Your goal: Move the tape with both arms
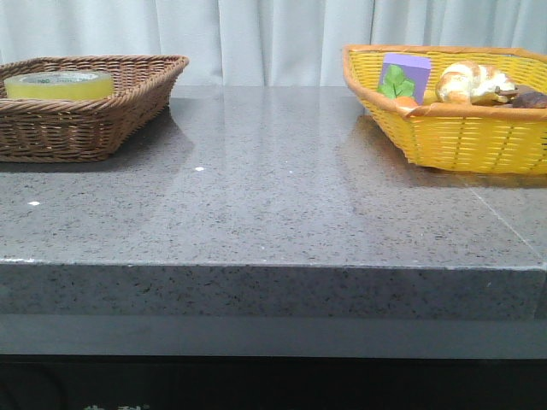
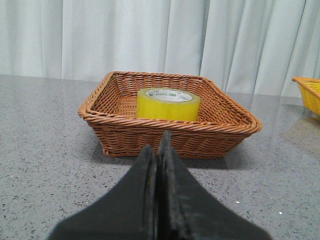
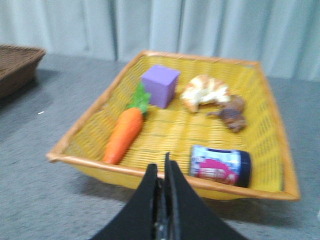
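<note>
Tape [image 2: 168, 104] sits flat in brown wicker basket [image 2: 125, 132], table's left side; left gripper [image 2: 158, 165] and right gripper [image 3: 161, 184] both fully closed, empty, facing their baskets

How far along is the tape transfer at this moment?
Nothing looks done yet. The tape sits untouched in the brown wicker basket on the table's left. Nothing is in hand: the left gripper and right gripper are both shut and empty, short of the baskets. Left: the pick-up, the handover between arms, and placement, presumably in the yellow basket.
</note>
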Motion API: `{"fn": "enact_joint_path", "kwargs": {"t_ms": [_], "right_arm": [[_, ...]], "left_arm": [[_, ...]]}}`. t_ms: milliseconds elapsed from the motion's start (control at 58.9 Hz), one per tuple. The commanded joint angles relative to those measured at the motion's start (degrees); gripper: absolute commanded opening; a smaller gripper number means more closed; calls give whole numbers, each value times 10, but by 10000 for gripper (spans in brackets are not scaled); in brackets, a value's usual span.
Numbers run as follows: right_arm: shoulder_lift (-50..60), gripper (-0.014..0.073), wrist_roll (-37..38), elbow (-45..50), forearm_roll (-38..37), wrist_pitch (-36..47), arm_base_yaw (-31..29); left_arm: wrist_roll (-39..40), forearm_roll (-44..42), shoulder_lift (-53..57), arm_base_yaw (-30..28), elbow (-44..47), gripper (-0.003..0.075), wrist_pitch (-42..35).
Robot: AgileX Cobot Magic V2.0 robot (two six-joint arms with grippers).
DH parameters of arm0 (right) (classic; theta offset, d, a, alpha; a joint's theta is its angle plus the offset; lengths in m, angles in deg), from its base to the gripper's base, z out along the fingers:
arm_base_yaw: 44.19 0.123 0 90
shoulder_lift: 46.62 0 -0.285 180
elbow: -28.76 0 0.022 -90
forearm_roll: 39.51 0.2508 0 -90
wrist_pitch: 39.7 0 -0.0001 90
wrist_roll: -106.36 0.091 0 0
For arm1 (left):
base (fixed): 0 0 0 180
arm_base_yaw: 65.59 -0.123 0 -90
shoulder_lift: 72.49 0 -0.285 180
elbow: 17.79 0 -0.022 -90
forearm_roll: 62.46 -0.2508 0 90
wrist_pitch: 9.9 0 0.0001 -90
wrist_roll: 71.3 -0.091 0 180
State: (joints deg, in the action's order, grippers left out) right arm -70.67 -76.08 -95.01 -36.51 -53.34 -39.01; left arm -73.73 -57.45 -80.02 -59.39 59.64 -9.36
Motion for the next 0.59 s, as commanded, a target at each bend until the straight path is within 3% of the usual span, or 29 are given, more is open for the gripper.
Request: {"fn": "enact_joint_path", "kwargs": {"t_ms": [0,391,578], "right_arm": [[38,-67,-6,35,-8,89,-28],[179,-67,-6,190,-3,115,-53],[182,-67,-6,222,-3,126,-53]], "left_arm": [[6,0,10,3,4,-20,-48],[6,0,10,3,4,-20,-48],[6,0,10,3,4,-20,-48]]}}
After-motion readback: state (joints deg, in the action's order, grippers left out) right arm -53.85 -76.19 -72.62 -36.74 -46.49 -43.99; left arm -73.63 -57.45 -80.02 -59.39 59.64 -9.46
